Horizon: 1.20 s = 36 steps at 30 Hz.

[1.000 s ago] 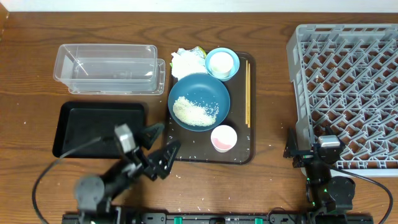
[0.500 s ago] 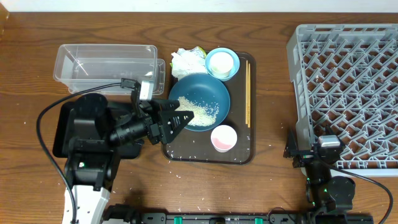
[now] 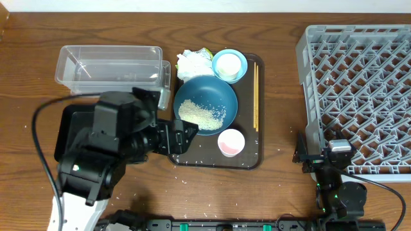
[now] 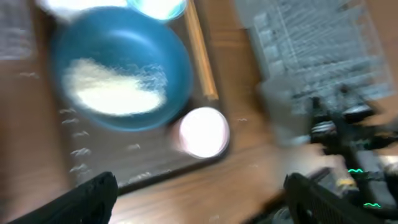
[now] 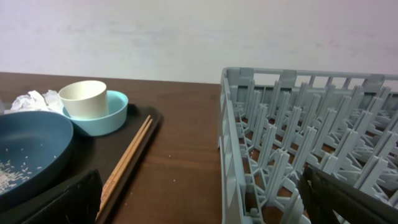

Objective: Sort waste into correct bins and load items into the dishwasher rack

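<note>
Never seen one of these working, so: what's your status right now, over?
Grippers open, empty. The left gripper beside dark-blue bowl, rice inside. The right gripper by rack. Nothing in the way.

Overhead looks down; wrist views (nearer) share the dark-blue bowl [image 3: 209,90].

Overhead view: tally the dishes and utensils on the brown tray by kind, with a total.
Bowls: 2 (dark-blue bowl, light-blue bowl)
Cups: 2 (white cup, pink cup)
Chopsticks: 1 pair
Total: 5
</note>
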Motion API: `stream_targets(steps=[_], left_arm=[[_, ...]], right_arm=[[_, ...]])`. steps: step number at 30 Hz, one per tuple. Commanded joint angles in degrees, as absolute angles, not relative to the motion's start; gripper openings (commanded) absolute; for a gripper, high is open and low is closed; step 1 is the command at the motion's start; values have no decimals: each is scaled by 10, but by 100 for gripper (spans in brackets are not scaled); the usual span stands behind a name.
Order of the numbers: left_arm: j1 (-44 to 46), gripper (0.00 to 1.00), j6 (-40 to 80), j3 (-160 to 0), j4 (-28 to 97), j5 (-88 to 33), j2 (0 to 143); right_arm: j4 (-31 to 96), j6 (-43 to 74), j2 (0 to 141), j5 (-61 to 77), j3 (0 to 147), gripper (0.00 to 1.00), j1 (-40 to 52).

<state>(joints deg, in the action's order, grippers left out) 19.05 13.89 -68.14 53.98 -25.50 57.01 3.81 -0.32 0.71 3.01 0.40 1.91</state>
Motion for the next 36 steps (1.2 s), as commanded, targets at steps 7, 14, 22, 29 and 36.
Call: stream_targets(steps=[7, 14, 22, 29, 36], left_arm=[[315, 89, 132, -748, 519, -211, 614], [368, 89, 239, -745, 491, -178, 661], [427, 89, 280, -745, 519, -32, 762], [427, 89, 280, -745, 509, -32, 811], [427, 89, 354, -745, 509, -107, 836]], right_arm=[[41, -9, 4, 33, 3, 99, 24], [40, -9, 4, 33, 3, 99, 24], [41, -9, 4, 33, 3, 99, 24], [41, -9, 4, 33, 3, 99, 24], [40, -9, 4, 33, 3, 99, 24]])
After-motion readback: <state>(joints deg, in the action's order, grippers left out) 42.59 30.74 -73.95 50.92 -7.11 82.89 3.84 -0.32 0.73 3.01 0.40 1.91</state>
